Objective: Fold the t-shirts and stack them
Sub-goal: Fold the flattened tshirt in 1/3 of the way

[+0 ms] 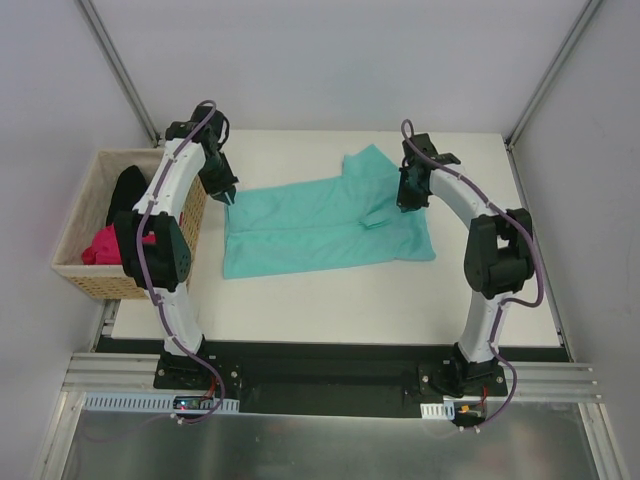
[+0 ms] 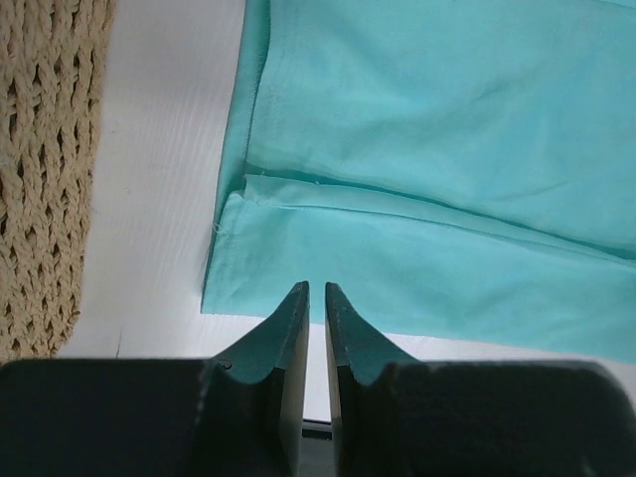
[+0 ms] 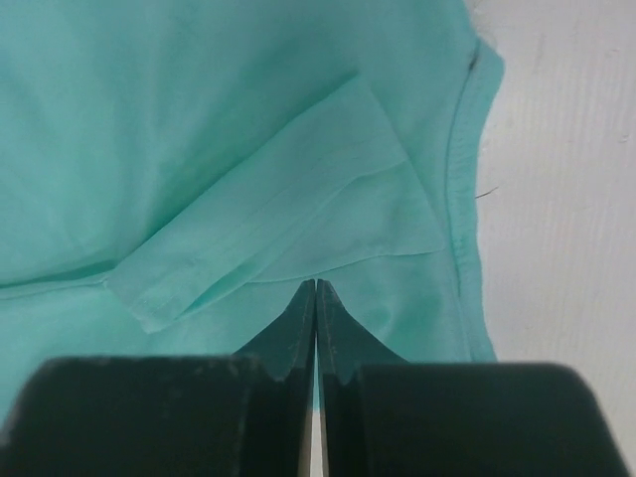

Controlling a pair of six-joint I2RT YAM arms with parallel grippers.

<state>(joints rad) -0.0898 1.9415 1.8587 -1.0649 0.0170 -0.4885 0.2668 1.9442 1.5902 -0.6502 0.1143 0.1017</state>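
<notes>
From above, you see the teal t-shirt (image 1: 320, 230) spread flat across the white table (image 1: 330, 310). The left gripper (image 1: 228, 197) is at its left corner and the right gripper (image 1: 407, 203) over its folded sleeve. Only this view shows the pink t-shirt (image 1: 100, 245) and black t-shirt (image 1: 128, 190) heaped in the wicker basket (image 1: 75, 240).

Your left wrist camera shows the left gripper (image 2: 316, 290) with its jaws a slit apart at the stitched hem of the teal t-shirt (image 2: 427, 149). The basket's coarse weave (image 2: 45, 169) runs alongside.

Your right wrist camera shows the right gripper (image 3: 315, 288) pressed together at the edge of the thin, doubled sleeve (image 3: 288, 199). No cloth is caught.
</notes>
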